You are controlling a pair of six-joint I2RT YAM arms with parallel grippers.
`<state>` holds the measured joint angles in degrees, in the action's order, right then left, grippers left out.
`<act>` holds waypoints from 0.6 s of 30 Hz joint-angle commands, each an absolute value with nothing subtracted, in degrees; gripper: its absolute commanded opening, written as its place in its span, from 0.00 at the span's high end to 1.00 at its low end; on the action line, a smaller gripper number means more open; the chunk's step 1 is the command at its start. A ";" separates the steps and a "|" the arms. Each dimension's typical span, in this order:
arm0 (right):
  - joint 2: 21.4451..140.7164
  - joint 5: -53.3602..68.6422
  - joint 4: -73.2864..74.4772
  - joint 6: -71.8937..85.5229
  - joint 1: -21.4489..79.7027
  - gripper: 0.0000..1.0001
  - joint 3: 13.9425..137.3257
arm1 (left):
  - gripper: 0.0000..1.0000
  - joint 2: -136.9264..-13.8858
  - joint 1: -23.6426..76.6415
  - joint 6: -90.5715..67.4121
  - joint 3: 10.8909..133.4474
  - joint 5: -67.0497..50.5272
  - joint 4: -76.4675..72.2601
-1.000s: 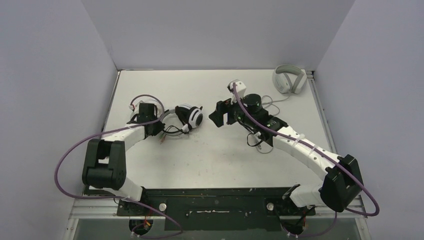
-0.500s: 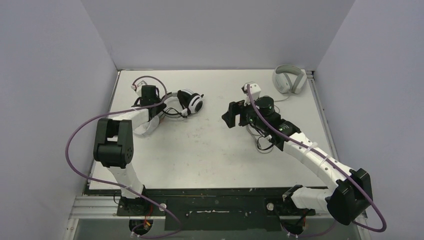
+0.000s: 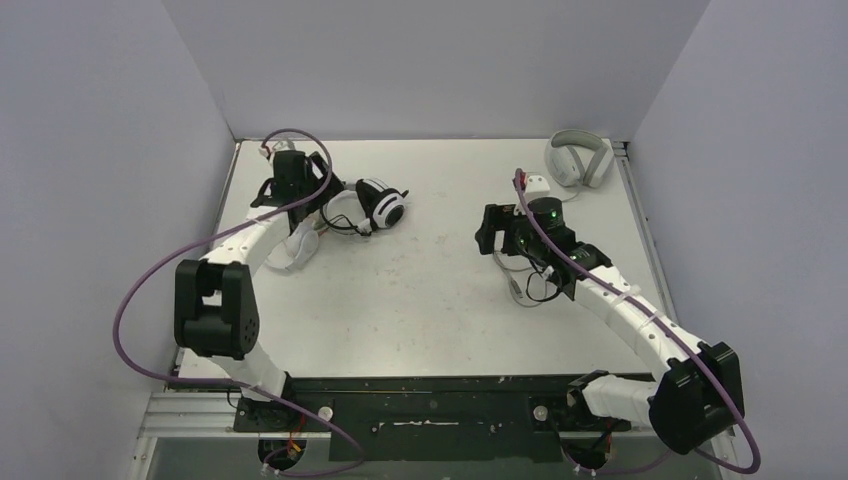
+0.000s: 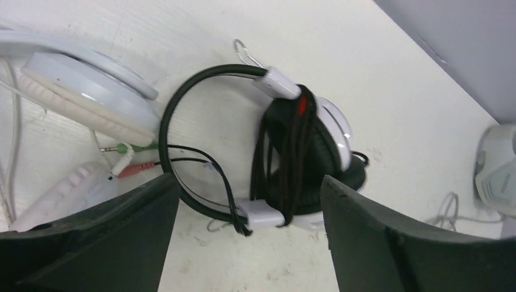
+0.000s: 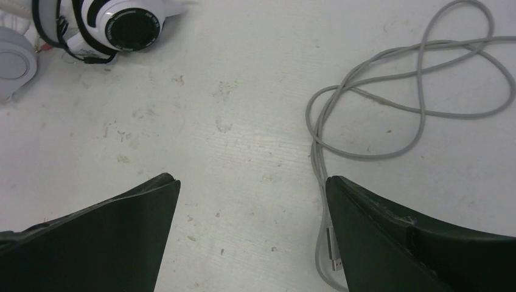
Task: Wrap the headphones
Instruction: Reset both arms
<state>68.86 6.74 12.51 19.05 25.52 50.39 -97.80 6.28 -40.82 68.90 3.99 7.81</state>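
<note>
Hovering w/ left gripper (image 4: 245, 188) over black-and-white headset (image 4: 304, 140), jaws spread wide, pinching nothing, touching nothing. Lying flat on table (image 3: 430, 300), approx 10 o'clock in top view. Wound w/ black cable (image 4: 292, 152) across band and earcup. Prob. the reason for spread jaws above it: looks like a finished bundle let go, not a grab. At headset's 9 o'clock, touching or nearly (can't tell): all-white on-ear pair (image 4: 91, 103). Btwn the two, green and pink jacks (image 4: 125, 159) on short loose black leads, so prob. not fully tucked in.

Moving w/ right gripper (image 5: 251, 182) at approx 3 o'clock of table, also spread, holding nothing, above bare surface. At its 3 o'clock, grey cable (image 5: 389, 103) in loose loops, prob. belonging to light grey over-ear pair (image 3: 578, 160) at 1 o'clock corner. Judged part of the job, not yet held.

Hard to read: most of white pair cut off at frame edge and behind left finger in wrist view, under left arm in top view. Can't tell wrapped or loose for its thin cable (image 4: 12, 121); only a sliver at 9 o'clock edge. Can't separate headset's two earcups under the bundle, nor see any fastening on the wrap. Half hidden beside right finger: plug end of grey cable.
</note>
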 commanded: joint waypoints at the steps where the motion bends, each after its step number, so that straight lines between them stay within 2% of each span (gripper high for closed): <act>1: 65.03 -3.23 13.23 20.29 25.20 0.03 50.37 | 0.15 -86.94 10.31 -37.65 68.51 3.35 10.46; 2: 64.40 -4.38 13.38 20.04 25.14 0.00 49.87 | 0.09 -85.15 11.65 -36.92 67.53 4.31 10.93; 4: 62.21 -4.91 12.63 17.98 25.18 0.00 48.18 | 0.03 -81.66 14.57 -35.24 64.98 6.48 11.09; 8: 56.59 -9.01 8.08 16.14 25.14 0.00 42.91 | 0.03 -73.58 20.60 -31.75 57.34 10.55 8.43; 12: 53.55 -12.39 6.77 15.30 25.21 0.00 39.94 | 0.03 -62.30 24.04 -26.52 43.75 7.27 -4.82; 15: 52.28 -12.84 6.56 15.46 25.21 0.00 39.02 | 0.03 -54.49 25.61 -27.40 33.90 6.09 -13.36; 18: 49.65 -11.07 4.14 15.38 25.28 0.00 36.28 | 0.03 -50.02 27.10 -30.55 28.09 8.60 -15.12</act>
<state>53.04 -9.96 9.41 16.25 25.45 38.79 -55.37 25.54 -29.65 33.08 7.09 -4.19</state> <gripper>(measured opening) 0.999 0.973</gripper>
